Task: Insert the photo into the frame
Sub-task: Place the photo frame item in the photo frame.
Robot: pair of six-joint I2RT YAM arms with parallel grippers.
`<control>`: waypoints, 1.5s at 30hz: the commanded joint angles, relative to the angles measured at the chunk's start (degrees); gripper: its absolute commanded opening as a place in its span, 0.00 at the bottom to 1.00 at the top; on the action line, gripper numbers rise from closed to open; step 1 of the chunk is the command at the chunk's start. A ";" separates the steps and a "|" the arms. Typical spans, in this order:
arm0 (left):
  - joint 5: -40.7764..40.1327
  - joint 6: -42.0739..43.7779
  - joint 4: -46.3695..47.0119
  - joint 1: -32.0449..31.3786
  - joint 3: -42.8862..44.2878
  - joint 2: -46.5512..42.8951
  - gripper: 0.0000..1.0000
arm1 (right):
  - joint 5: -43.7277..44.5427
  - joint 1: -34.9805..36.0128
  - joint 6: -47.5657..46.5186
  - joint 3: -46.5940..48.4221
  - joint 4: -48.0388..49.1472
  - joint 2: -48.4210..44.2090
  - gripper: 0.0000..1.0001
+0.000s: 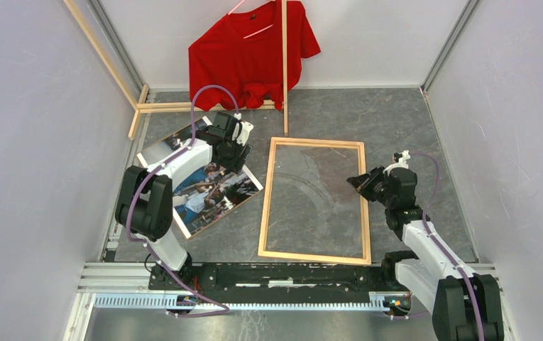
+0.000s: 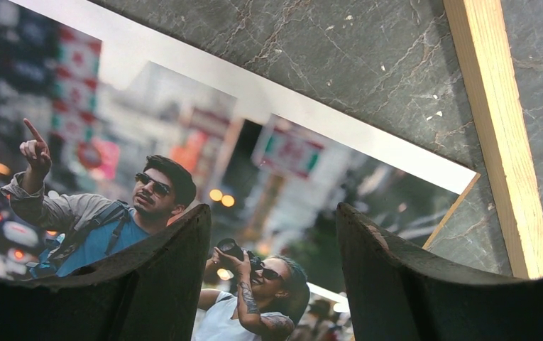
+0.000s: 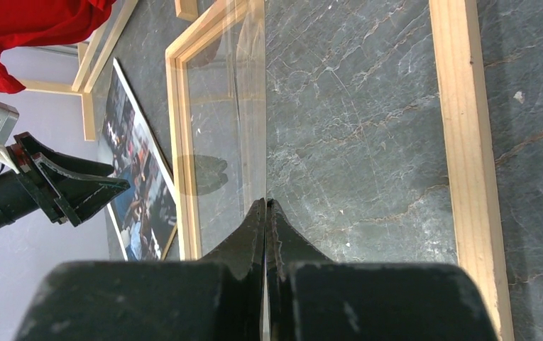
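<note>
We see the photo (image 1: 215, 192) lying face up on the left of the table, turned at an angle and just beside the left strip of the frame (image 1: 266, 199), not yet inside it. The left gripper (image 1: 234, 163) hangs over the far right part of the print with its fingers (image 2: 162, 270) spread apart and nothing between them. In the left wrist view the picture of the two people fills the gap, and the white border runs to a corner close to the wooden strip. We judge that it is lined up this way to take the print by that near-frame edge. A thin brown edge shows under that corner, perhaps a board below the print.

The frame lies flat in the middle, long sides running near to far, its clear pane showing the table through it. The right gripper (image 1: 353, 182) is clenched, tips pressed together on the edge of the clear pane, poised just inside the frame's right strip. We suspect it holds the pane up so the photo can go into the frame.

The table (image 1: 410, 142) is dark grey with a marbled vein, and pale walls (image 1: 34, 142) close in three sides. A red T-shirt (image 1: 247, 57) on a hanger hangs at the far wall, with loose light-wood slats (image 1: 176, 107) below and left of it.
</note>
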 commanded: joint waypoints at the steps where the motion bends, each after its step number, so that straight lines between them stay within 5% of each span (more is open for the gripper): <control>1: -0.14 -0.47 1.48 -0.26 1.72 -0.42 0.72 | 1.30 -0.52 -1.21 -0.23 0.37 -1.34 0.00; 34: -0.10 0.04 1.59 -1.40 1.91 0.04 0.72 | -0.45 -1.97 -2.17 -1.87 -0.51 -1.44 0.00; 45: 0.08 0.06 2.23 -2.17 0.96 0.73 0.72 | -3.16 -1.96 -1.84 -2.27 6.77 -3.86 0.00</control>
